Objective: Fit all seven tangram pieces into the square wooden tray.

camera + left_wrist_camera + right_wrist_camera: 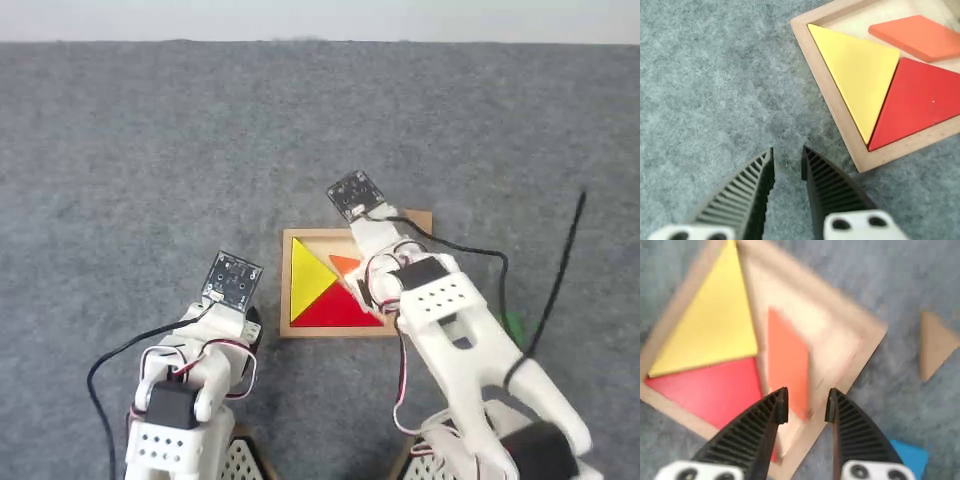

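The right claw (806, 405), slightly open and empty, hangs over the orange piece (787, 360), probably to nudge it flush. That piece lies loose in the wooden tray (834, 95) beside the snug yellow triangle (857, 75) and red triangle (920, 100). A tan triangle (935, 342) and a blue piece (910, 457) lie outside on the carpet. The left claw (787, 160), barely parted and empty, hovers near the tray's corner.

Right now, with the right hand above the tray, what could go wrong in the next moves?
1. The right hand hangs open over the orange piece; closing off-centre could shove it into the yellow triangle and red triangle and unseat them.
2. The left hand is close to a corner of the tray; a careless move might knock it.
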Robot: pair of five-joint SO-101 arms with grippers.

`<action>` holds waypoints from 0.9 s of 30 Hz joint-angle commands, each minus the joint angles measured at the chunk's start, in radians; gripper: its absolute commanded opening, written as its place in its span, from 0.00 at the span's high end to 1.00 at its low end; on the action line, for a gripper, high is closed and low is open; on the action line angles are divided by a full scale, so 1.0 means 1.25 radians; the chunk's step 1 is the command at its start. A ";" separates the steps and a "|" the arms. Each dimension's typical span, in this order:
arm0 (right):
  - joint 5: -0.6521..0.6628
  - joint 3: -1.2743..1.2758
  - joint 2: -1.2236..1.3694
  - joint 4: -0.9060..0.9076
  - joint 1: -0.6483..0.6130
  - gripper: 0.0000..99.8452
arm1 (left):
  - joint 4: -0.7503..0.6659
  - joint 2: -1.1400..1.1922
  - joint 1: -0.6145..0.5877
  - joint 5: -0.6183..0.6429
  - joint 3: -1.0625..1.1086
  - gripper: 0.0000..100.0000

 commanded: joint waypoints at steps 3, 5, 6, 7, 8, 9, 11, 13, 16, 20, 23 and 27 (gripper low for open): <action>0.014 -0.004 -0.024 -0.021 0.014 0.86 | 0.004 -0.001 0.001 0.005 -0.006 0.91; 0.018 -0.014 0.010 -0.037 0.014 0.86 | 0.004 -0.001 0.001 0.005 -0.006 0.91; 0.018 -0.025 0.029 -0.053 0.012 0.86 | 0.004 -0.001 0.001 0.005 -0.006 0.91; 0.018 -0.038 0.046 -0.064 0.009 0.86 | 0.004 -0.001 0.001 0.005 -0.006 0.91; 0.018 -0.055 0.064 -0.071 0.009 0.86 | 0.004 -0.001 0.001 0.005 -0.006 0.91; 0.018 -0.080 0.084 -0.071 0.008 0.86 | 0.004 -0.001 0.001 0.005 -0.006 0.91; 0.018 -0.134 0.133 -0.047 0.008 0.86 | 0.004 -0.001 0.001 0.005 -0.006 0.91; 0.020 -0.193 0.187 -0.023 0.008 0.86 | 0.004 -0.001 0.001 0.005 -0.006 0.91; 0.020 -0.260 0.247 -0.010 -0.010 0.86 | 0.004 -0.001 0.001 0.005 -0.006 0.91; 0.020 -0.284 0.256 -0.017 -0.062 0.86 | 0.004 -0.001 0.001 0.005 -0.006 0.91; 0.048 -0.284 0.260 -0.018 -0.085 0.86 | 0.004 -0.001 0.001 0.005 -0.006 0.91; 0.102 -0.284 0.292 -0.018 -0.094 0.85 | 0.004 -0.001 0.001 0.005 -0.006 0.91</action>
